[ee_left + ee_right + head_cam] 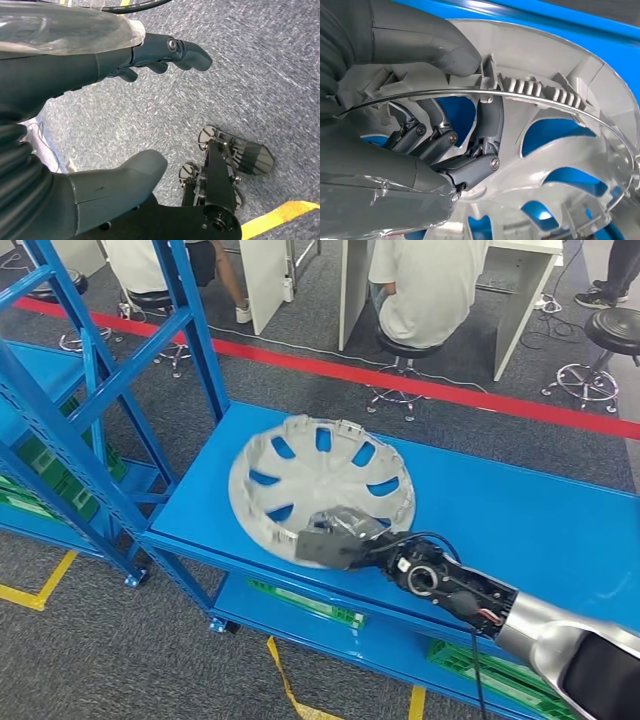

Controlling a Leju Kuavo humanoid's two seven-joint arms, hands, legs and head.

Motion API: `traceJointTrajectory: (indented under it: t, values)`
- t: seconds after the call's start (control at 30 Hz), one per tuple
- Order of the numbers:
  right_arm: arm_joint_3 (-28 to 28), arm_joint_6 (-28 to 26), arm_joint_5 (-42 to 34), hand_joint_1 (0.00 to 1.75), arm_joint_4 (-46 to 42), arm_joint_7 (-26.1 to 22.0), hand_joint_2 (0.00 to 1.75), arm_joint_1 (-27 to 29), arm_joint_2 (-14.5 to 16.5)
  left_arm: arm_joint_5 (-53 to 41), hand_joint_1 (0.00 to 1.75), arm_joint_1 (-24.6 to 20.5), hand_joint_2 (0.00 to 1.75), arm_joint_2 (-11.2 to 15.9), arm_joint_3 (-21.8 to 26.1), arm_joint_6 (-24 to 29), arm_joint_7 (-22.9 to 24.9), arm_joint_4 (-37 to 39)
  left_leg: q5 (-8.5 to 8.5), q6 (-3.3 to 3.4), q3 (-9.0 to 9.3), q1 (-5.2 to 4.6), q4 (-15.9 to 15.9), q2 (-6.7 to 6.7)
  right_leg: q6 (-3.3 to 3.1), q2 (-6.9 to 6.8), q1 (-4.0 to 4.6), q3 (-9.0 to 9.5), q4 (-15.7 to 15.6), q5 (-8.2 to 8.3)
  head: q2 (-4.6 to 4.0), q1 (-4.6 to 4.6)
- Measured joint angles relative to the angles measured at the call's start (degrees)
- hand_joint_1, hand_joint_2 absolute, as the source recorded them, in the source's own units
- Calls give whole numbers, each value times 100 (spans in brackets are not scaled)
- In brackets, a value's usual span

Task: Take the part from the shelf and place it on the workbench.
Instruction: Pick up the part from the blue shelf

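Fingers (482, 165) of right hand (336, 538) curl inside rim of grey wheel cover (321, 480), thumb (433, 45) pressing outside; cover lies at front edge of blue shelf (528, 520); left hand (94, 125) spread over carpet

No legible text, label, brand, number or sign in any of the three views. Checked the grey wheel cover (321, 485), the blue workbench (528, 530) and the floor tape: all carry plain surfaces with no readable marking.
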Motion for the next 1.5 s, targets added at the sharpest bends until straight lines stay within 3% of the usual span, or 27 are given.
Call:
traceJointTrajectory:
  t: [0.1,0.2,0.7,0.83,1.0,1.33,1.5]
  values:
    - [-351,-395,-928,175,-245,-804,175,182,19,87,0,8,175,0,1,59,-1,0,0,0,0,0,0,3,0,5,0,0,0,0,0,3]
    - [-640,-487,-1625,175,-577,-1248,175,342,30,119,0,9,175,0,1,100,-1,0,0,0,0,0,0,2,0,4,0,-1,0,0,0,0]
    - [-1340,-511,-2873,175,-2050,-2007,175,965,50,196,0,9,175,-2,1,210,-15,0,-1,0,-5,1,-1,0,1,-1,1,-6,0,-2,0,-1]
    - [-1427,-74,-3517,175,-2365,-2433,175,1165,99,207,0,8,175,-4,1,258,20,0,-1,0,-9,1,-1,-1,2,-1,1,-7,-1,-3,0,-1]
    - [-1471,1052,-4625,175,-2698,-3161,175,1501,356,209,0,2,175,-4,1,300,72,0,-3,-2,-9,1,-2,0,-2,1,2,-8,0,-6,0,-1]
    - [-1338,1520,-4850,175,-2788,-3149,175,1717,797,242,0,-3,175,2,-1,313,78,0,-5,-6,-8,2,-7,0,-9,-1,3,-11,0,-13,0,-2]
    - [-1192,2196,-5438,175,-2676,-3249,175,1744,1011,277,0,-10,175,3,-5,313,86,0,-6,-7,-10,1,-7,-1,-10,-1,3,-8,0,-13,0,3]
